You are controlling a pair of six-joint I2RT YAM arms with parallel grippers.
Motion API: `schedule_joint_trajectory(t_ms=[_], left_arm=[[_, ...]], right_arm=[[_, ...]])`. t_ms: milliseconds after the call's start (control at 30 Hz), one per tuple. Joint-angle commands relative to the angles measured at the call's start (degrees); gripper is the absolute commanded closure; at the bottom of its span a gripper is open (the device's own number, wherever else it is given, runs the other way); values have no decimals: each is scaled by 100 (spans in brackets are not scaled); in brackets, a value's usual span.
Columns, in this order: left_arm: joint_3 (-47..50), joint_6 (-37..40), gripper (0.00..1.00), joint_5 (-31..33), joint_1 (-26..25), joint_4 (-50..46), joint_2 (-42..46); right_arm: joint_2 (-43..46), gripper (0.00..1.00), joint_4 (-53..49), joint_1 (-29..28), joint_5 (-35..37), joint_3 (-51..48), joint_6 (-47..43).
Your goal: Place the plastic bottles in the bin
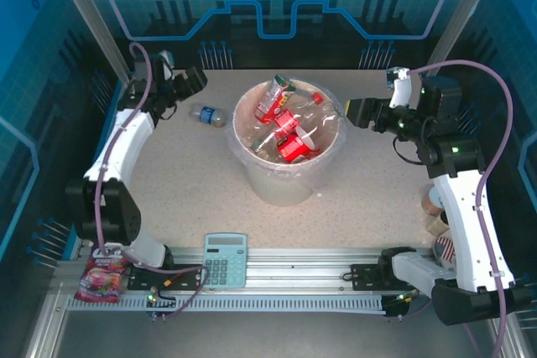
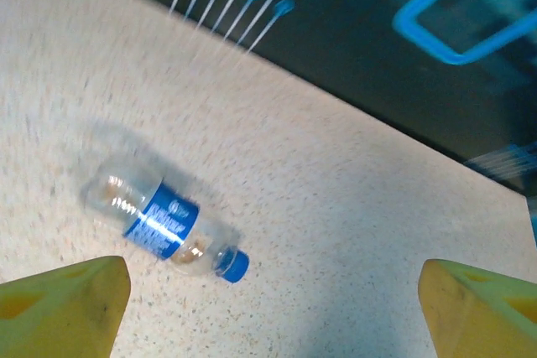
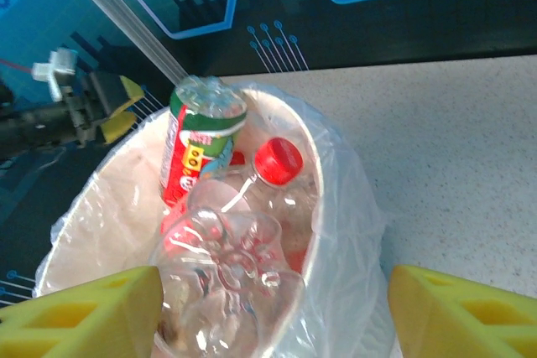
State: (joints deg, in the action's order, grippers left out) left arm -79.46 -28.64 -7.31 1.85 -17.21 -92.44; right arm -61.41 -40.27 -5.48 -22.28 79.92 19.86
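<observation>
A clear bottle with a blue label and blue cap (image 2: 159,220) lies on its side on the speckled table, left of the bin (image 1: 207,115). My left gripper (image 2: 277,308) hovers over the table just left of it, open and holding nothing; it sits at the far left (image 1: 195,81). The cream bin (image 1: 285,182) with its clear liner (image 3: 352,207) holds several plastic bottles (image 1: 294,144), among them a red and green labelled one (image 3: 197,153), a red-capped one (image 3: 277,161) and a clear one base-up (image 3: 226,274). My right gripper (image 3: 273,316) stands open at the bin's right rim (image 1: 351,112).
A pale blue calculator (image 1: 226,259) lies at the near edge and a pink snack packet (image 1: 102,277) at the near left corner. Some small items (image 1: 436,211) sit by the right arm. Dark panelled walls close in the table's back and sides.
</observation>
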Motion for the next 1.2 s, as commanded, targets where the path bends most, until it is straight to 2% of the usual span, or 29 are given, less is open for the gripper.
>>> schedule_joint_trajectory(t_ms=[0,300,500,767,1167], left_arm=[[194,-1183,11,-14,164,1013,-373],[33,-2524,5,48,187,1460,-1744],[-25,-3095,5,311,176,1396,-2231],[-883,-2689,10,480,123,604,-2974],[-1295,-2429,21,339,-80,450,-3543]], right_arm=[[140,28,-394,120,135,-94,-216],[340,27,-631,283,312,-304,-376],[380,26,-693,393,367,-372,-452],[412,27,-624,546,363,-486,-500],[324,27,-408,708,226,-633,-474]])
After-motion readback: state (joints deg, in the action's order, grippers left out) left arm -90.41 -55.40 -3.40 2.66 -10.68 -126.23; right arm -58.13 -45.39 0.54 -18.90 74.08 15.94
